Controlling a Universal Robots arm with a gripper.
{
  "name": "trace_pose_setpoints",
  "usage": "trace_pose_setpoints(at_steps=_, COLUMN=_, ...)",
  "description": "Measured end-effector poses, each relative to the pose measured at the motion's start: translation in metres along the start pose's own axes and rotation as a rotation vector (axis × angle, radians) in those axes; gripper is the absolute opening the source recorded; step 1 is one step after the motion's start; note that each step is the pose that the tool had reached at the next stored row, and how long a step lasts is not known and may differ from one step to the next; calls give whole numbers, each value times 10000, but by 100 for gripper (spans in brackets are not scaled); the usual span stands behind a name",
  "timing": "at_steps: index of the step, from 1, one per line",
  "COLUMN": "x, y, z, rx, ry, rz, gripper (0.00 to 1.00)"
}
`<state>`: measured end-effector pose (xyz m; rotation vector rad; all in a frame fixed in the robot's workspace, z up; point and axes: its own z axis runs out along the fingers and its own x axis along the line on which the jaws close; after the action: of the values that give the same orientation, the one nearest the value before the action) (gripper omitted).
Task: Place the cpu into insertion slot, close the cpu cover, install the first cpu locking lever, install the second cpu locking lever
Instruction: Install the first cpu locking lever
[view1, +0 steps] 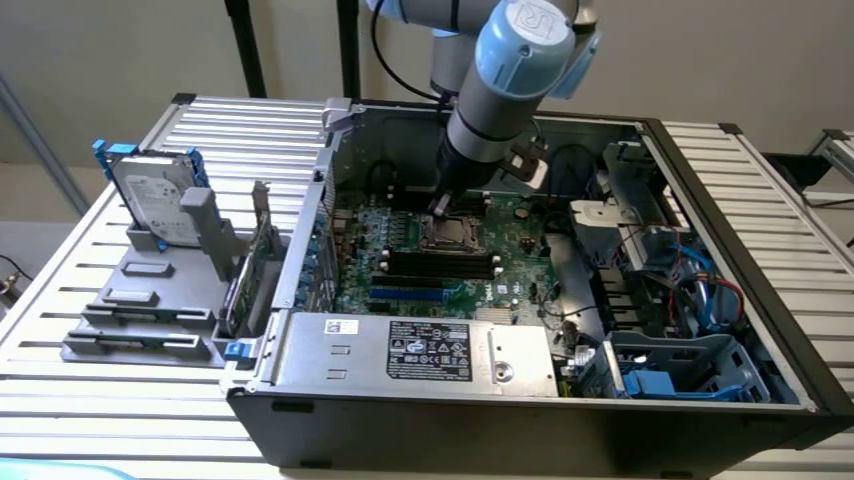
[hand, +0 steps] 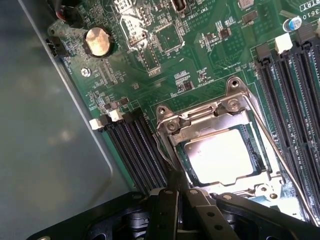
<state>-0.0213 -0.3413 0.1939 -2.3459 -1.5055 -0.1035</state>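
Hand (hand: 176, 194) closed beside cpu cover (hand: 200, 122) | wrist view: cpu (hand: 220, 156) under cover | exterior view: arm (view1: 505, 90) above board (view1: 514, 285)

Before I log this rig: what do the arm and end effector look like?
Grey tubular arm, pale blue joint cap bearing a logo, black cable beside it. Black end effector with screw-fastened fingers.
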Motion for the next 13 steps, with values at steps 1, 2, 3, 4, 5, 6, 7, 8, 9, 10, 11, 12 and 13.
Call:
trace_pose_setpoints(at_steps=1, x=1, y=3, z=0, rx=-16, ry=-32, rz=6, gripper=11)
trace_pose_setpoints(at_steps=2, x=1, y=5, z=-1, rx=-22, ry=-45, rz=8, gripper=11)
trace_pose_setpoints(at_steps=3, x=1, y=5, z=-1, rx=-21, ry=-46, rz=10, gripper=11)
trace_pose_setpoints(at_steps=4, x=1, y=5, z=-1, rx=-12, ry=-52, rz=13, gripper=11)
trace_pose_setpoints(at_steps=5, x=2, y=6, z=-2, rx=2, ry=-59, rz=17, gripper=11)
trace_pose_setpoints(at_steps=6, x=1, y=5, z=-2, rx=15, ry=-63, rz=22, gripper=11)
trace_pose_setpoints(at_steps=7, x=0, y=3, z=-2, rx=22, ry=-63, rz=24, gripper=11)
trace_pose_setpoints(at_steps=8, x=-2, y=-3, z=-2, rx=29, ry=-60, rz=24, gripper=11)
trace_pose_setpoints(at_steps=9, x=-7, y=-12, z=-2, rx=37, ry=-53, rz=24, gripper=11)
trace_pose_setpoints(at_steps=10, x=-13, y=-26, z=-2, rx=46, ry=-43, rz=23, gripper=11)
trace_pose_setpoints(at_steps=11, x=-19, y=-41, z=-2, rx=56, ry=-27, rz=23, gripper=11)
trace_pose_setpoints(at_steps=12, x=-26, y=-57, z=-3, rx=67, ry=-10, rz=21, gripper=11)
trace_pose_setpoints(at_steps=13, x=-32, y=-74, z=-3, rx=78, ry=10, rz=18, gripper=11)
